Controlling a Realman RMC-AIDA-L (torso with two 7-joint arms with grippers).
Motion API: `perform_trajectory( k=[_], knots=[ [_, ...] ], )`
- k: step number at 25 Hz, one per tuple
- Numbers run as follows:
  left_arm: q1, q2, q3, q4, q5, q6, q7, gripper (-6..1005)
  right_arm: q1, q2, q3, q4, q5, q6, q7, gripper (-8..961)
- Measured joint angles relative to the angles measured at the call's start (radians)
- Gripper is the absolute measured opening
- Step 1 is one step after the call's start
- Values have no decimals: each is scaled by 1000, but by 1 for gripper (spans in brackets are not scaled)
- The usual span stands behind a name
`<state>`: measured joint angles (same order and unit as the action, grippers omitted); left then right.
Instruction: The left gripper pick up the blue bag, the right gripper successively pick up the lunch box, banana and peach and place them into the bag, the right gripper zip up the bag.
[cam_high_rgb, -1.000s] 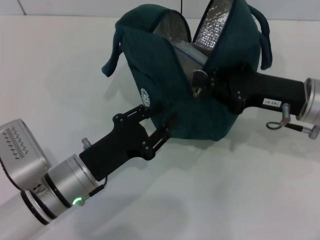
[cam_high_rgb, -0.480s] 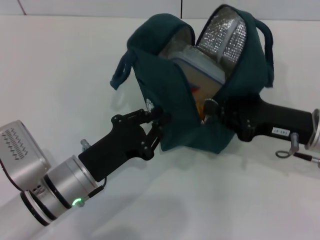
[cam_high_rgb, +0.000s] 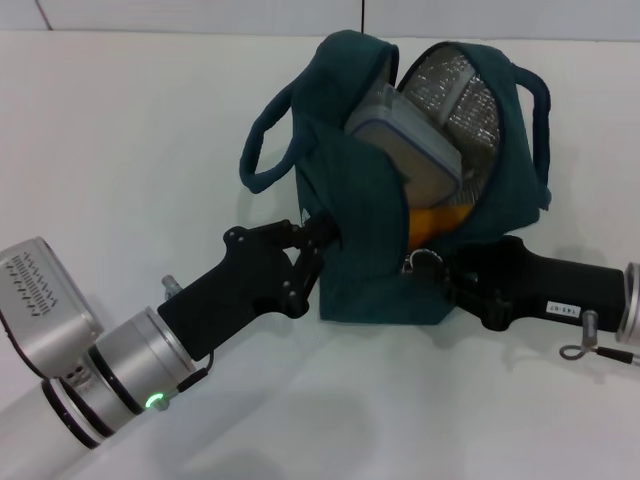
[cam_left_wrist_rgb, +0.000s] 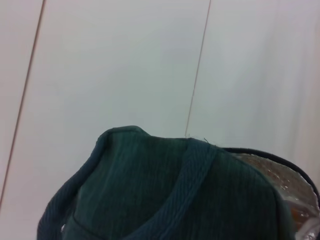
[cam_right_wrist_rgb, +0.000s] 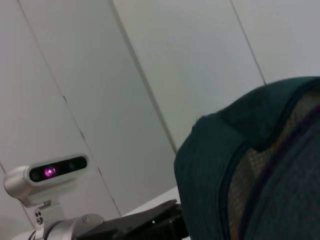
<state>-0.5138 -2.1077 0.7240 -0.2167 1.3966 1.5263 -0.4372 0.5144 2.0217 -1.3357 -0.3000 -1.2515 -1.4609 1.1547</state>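
The blue bag (cam_high_rgb: 365, 260) stands on the white table with its top gaping and silver foil lining showing. The lunch box (cam_high_rgb: 405, 140) leans out of the opening, and the orange banana (cam_high_rgb: 440, 222) shows below it inside the front gap. The peach is hidden. My left gripper (cam_high_rgb: 318, 236) is shut on the bag's left side fabric. My right gripper (cam_high_rgb: 425, 264) sits low at the bag's front, shut on the ring-pull zipper (cam_high_rgb: 412, 262). The left wrist view shows the bag (cam_left_wrist_rgb: 150, 195) close up; the right wrist view shows its side (cam_right_wrist_rgb: 220, 170).
White tabletop (cam_high_rgb: 130, 130) spreads around the bag, with a wall seam behind it. A loose cable loop (cam_high_rgb: 580, 350) hangs by my right wrist. In the right wrist view the left wrist camera (cam_right_wrist_rgb: 50, 172) and my left arm's black claw (cam_right_wrist_rgb: 150, 225) show beyond the bag.
The right gripper has travelled down the bag's front and to the right with the zipper pull. The bag has shifted right and stands more upright, showing the lunch box and banana more.
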Motion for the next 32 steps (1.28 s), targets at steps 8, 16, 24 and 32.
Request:
perform_trajectory(
  k=[8,16,24,32],
  knots=[
    [-2,0,0,3,-3,1,0,62,-12,-4,3,0,0,12,-17,77],
    [4,0,0,6,-5,-2,0,63,-21,-5,11,-8,14,-37,-18,10],
    [7,3,17,15,12,-11,-2,67,-11,-8,43,-14,35,-122,-16,11],
    [15,7,59,92,53,-5,-166,132,44,-8,71,-27,37,-102,13,11]
  ],
)
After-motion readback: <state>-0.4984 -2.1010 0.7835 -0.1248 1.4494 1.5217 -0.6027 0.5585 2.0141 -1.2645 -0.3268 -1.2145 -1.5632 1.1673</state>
